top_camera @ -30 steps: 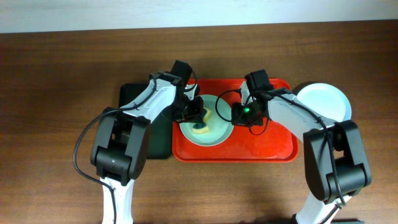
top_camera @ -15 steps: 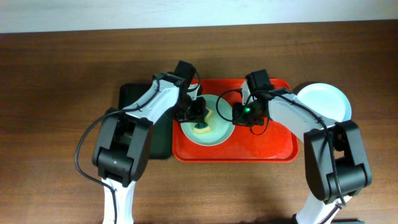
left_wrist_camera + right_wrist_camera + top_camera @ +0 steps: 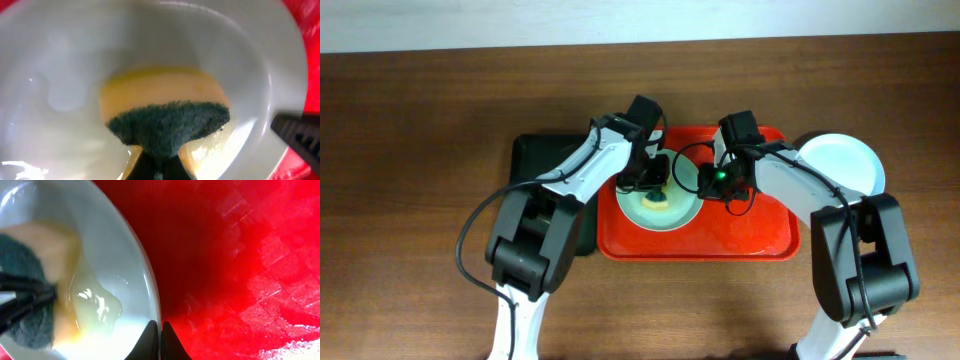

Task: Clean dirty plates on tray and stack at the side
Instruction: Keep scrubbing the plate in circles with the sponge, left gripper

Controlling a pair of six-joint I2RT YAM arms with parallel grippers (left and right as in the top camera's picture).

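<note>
Left gripper [image 3: 157,166], clamped on the green-faced yellow sponge [image 3: 170,122], should sweep the whole pale round plate [image 3: 60,60]. Right gripper [image 3: 160,332], pinching the rim, steadies it.

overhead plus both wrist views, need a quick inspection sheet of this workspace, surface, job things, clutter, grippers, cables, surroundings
surface: brown wooden table
job's things: red tray holds one mint plate with a yellowish wet film; white plate lies on the table beside the tray's right end
clutter: black tray at the red tray's left side, mostly under the left arm
grippers: left gripper shut on a yellow-green sponge pressed on the mint plate; right gripper shut on that plate's rim
cables: black cable loops off the left arm, away from the tray
surroundings: pale band beyond the table's far edge, nothing else seen
</note>
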